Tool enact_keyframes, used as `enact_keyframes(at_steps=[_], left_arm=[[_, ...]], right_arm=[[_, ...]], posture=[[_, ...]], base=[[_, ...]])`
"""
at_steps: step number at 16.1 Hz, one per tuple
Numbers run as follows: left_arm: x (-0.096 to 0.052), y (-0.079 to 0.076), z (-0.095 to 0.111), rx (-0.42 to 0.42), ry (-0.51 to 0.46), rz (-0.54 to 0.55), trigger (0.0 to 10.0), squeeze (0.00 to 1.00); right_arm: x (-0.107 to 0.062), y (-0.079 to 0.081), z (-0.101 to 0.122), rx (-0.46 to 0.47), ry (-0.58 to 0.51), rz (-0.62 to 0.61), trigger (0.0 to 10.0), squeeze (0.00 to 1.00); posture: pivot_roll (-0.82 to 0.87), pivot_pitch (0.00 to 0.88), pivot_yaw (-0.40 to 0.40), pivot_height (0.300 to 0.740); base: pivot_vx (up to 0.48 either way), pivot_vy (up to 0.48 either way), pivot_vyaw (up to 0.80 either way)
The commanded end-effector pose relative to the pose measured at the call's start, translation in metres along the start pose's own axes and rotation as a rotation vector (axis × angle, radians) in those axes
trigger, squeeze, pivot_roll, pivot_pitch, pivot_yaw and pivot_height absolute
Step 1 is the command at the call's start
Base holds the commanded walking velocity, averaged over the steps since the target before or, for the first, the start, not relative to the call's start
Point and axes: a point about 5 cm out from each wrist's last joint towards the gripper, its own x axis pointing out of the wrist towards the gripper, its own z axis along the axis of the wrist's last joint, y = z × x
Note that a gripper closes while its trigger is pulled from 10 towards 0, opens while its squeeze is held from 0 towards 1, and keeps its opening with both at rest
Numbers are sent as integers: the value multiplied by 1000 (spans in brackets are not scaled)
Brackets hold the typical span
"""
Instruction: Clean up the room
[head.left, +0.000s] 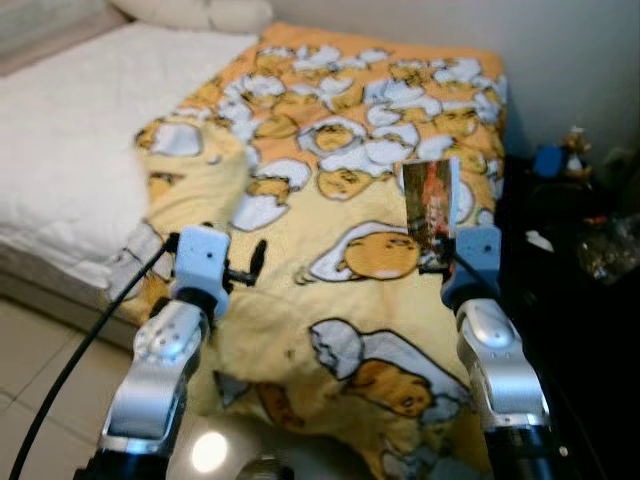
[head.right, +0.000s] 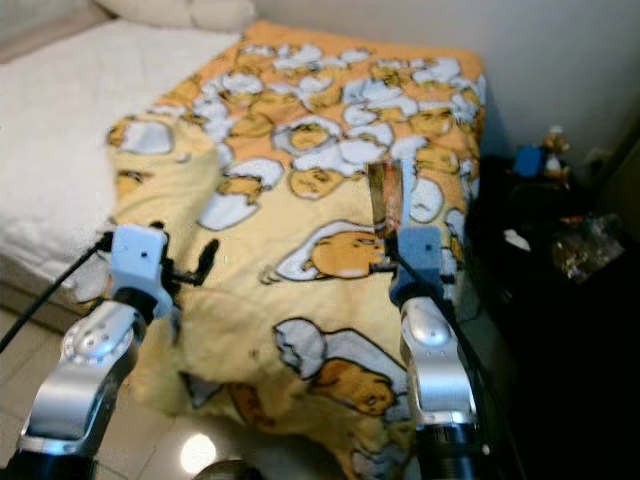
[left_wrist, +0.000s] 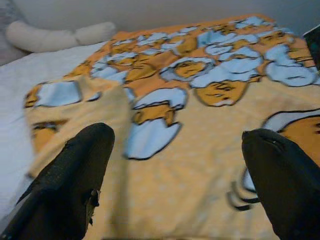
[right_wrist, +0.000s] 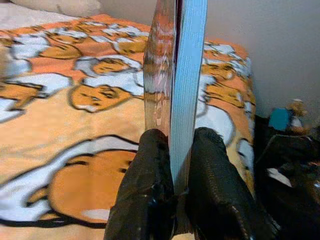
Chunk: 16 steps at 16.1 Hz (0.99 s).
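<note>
Right wrist view: right tool clamps a thin book upright, long axis vertical, above the blanket.

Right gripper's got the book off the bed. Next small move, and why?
Probably swing the right gripper, shut on the upright book, toward the dark furniture on the robot's right. The book hangs above the yellow blanket, not yet put away. The left gripper hovers open, empty.

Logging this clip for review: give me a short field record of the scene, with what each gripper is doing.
setting: bed with yellow egg-print blanket
right gripper: shut on a thin book, held upright over the blanket
left gripper: open, empty, above the blanket
right of bed: dark stand holding small items, too blurred to identify
</note>
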Motion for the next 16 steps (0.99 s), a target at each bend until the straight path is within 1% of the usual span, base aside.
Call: enact_keyframes(at_steps=[1, 3, 5, 7, 13, 16], left_arm=[[2, 0, 0, 4, 2, 2, 10000, 396], [3, 0, 0, 4, 6, 2, 10000, 392], [3, 0, 0, 6, 10, 1, 10000, 404], [4, 1, 0, 10, 13, 1, 10000, 408], [5, 2, 1, 18, 19, -2, 10000, 408], [6, 3, 1, 15, 23, 0, 10000, 412]], right_arm=[[4, -1, 13, 6, -45, 6, 10000, 0], [4, -2, 12, 8, -30, 1, 10000, 0], [5, -2, 11, 19, -16, -5, 10000, 0], [5, -3, 9, 27, -9, -11, 10000, 0], [6, -5, 7, 41, 17, -31, 10000, 0], [7, -5, 7, 39, 21, -34, 10000, 0]], posture=[[-5, 0, 25, 740], [-3, 0, 23, 740], [1, 0, 20, 740], [2, 0, 20, 740], [3, 0, 23, 740], [3, 0, 23, 740]], base=[[0, 307, 0], [0, 336, 0], [0, 373, -800], [0, 398, -475], [0, 401, 0], [0, 404, -800]])
